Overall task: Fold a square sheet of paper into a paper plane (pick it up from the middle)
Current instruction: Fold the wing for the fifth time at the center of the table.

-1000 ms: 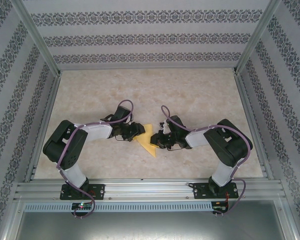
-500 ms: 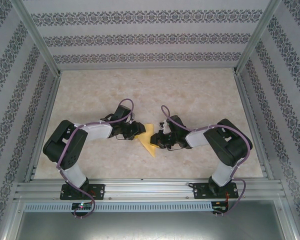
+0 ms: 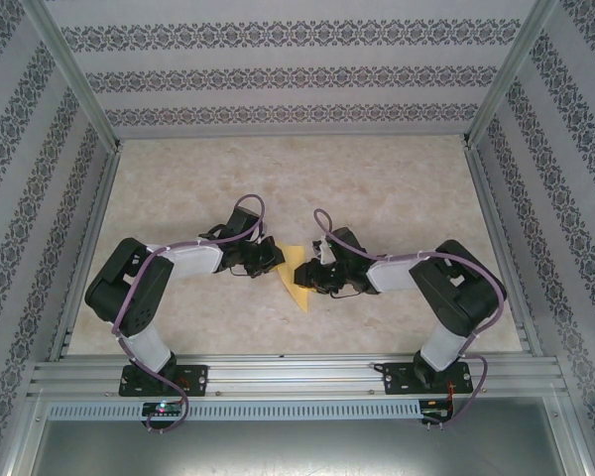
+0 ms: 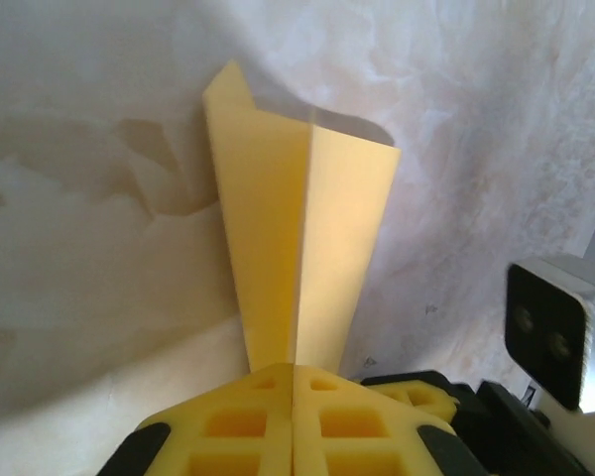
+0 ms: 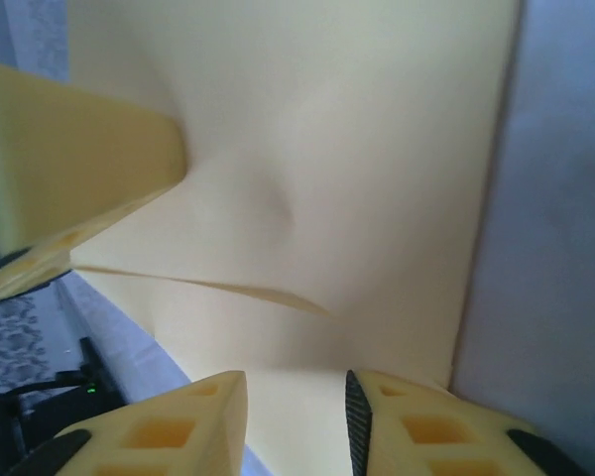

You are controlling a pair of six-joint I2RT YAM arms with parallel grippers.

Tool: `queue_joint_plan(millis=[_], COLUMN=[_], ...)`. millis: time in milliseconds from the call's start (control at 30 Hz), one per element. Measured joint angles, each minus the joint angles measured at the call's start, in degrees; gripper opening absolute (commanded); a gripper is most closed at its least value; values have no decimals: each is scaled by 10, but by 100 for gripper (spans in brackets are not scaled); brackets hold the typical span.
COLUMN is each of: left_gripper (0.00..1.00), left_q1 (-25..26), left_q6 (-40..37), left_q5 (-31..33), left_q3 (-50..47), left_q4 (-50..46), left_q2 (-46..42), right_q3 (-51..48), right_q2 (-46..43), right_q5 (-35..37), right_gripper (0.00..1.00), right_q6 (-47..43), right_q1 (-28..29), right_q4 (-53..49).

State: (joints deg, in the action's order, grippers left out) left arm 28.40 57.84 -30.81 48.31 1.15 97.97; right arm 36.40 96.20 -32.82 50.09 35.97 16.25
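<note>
Roughly at the middle of the desk [image 3: 377,188], between the two arms, is the paper plane [image 3: 297,283], a yellow-orange folded piece. From the top camera its long axis runs from the far side toward the near side, leaning a little to the right. The broad end is farther away and the narrow point looks to the near edge. The left tool [image 3: 275,260] is at the far-left side of the paper and the right tool [image 3: 309,276] at its right side, so both tools are very close, with the paper between them. In the left wrist camera the two yellow fingers [image 4: 238,426] are pressed together with no gap, and they pinch the narrow end of the paper. From there the paper stands away from the tool and becomes wider, with one sharp crease along its centre and one corner raised higher than the other. Its shadow falls on the desk beside it. In the right wrist camera the fingers [image 5: 407,421] of the right tool are a small way apart, and the paper surface passes across the gap between them. I cannot tell if either finger touches the paper. One soft dent and one slanting fold edge are seen on this surface. The desk has a pale marble pattern. Metal rails border it at the left, right and near sides, and walls with dark ornament bands rise behind the rails. Much free desk lies beyond the tools toward the far wall, and less toward the near rail where the arm bases are fixed.
</note>
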Motion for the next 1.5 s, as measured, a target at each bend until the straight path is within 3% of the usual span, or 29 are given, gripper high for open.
queue_joint_plan(millis=[167, 333, 667, 900, 1233, 1367, 1500], left_gripper=[5, 5, 5, 5, 5, 5, 5], left_q1=[0, 0, 0, 0, 0, 0, 0], left_q6=[27, 42, 52, 52, 52, 52, 52], left_q5=[9, 15, 15, 15, 19, 22, 24], left_q3=[-18, -21, -21, -21, -21, -21, -21], left_q4=[10, 11, 10, 10, 8, 7, 6], left_q2=[-9, -23, -35, -35, -35, -35, -37], right_q3=[-4, -42, -51, -19, -10, -5, -5], right_q2=[-106, -214, -110, -38, -22, -11, -11], right_q5=[122, 290, 491, 573, 603, 609, 621], right_gripper=[44, 49, 50, 34, 14, 9, 14], right_q6=[-74, -179, -399, -483, -530, -531, -531], right_q1=[37, 152, 288, 302, 307, 307, 307], right_q4=[-75, -76, -33, -12, 11, 12, 12])
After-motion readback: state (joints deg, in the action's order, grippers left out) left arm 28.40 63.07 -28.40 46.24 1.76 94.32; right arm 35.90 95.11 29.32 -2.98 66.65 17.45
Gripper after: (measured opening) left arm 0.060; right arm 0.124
